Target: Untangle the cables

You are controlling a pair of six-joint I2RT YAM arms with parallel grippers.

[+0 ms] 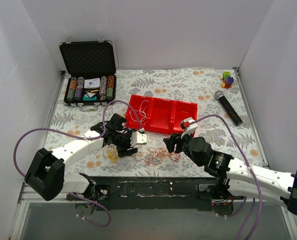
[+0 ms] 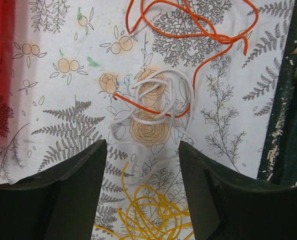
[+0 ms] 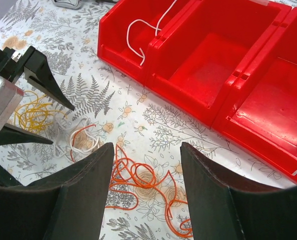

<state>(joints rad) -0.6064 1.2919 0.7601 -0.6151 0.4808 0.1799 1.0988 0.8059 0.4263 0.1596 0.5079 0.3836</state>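
The cables lie loose on the floral cloth near the front edge. In the left wrist view a white cable (image 2: 156,100) is coiled with a red strand (image 2: 138,106) through it, an orange cable (image 2: 198,25) lies beyond, and a yellow clump (image 2: 148,215) sits between the fingers. My left gripper (image 2: 142,145) is open and empty above the white cable. My right gripper (image 3: 147,147) is open and empty over the orange cable (image 3: 143,175), which also shows in the top view (image 1: 156,159). Another white cable (image 3: 138,37) hangs in the red tray's left compartment.
A red three-compartment tray (image 1: 188,107) stands just behind both grippers. An open case of poker chips (image 1: 88,75) is at the back left. A microphone (image 1: 227,107) and a small coloured toy (image 1: 228,79) lie at the back right. The table's front edge runs right below the cables.
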